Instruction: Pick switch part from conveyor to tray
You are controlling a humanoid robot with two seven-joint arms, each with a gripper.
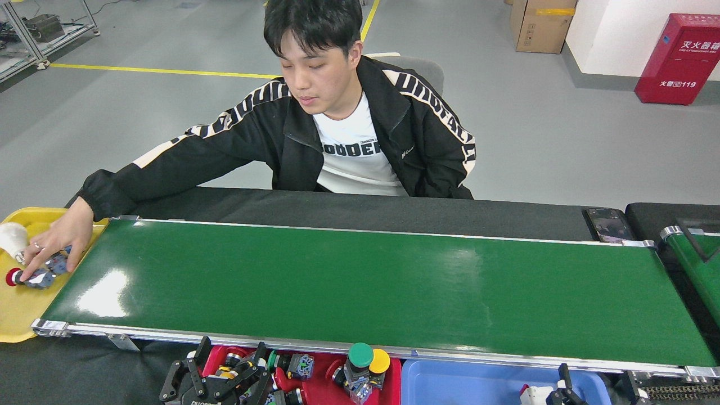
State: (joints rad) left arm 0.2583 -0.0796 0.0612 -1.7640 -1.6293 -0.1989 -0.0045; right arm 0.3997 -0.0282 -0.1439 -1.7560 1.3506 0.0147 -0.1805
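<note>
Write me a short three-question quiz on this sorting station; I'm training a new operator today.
1. True or false: a switch part lies on the conveyor.
2. Where is the person's hand? A) on the belt B) over the yellow tray C) on the phone
3. Fill in: the green-capped switch stands in the ____ tray, left of the blue bin.

Key: 1 false; 2 B; 3 red.
</note>
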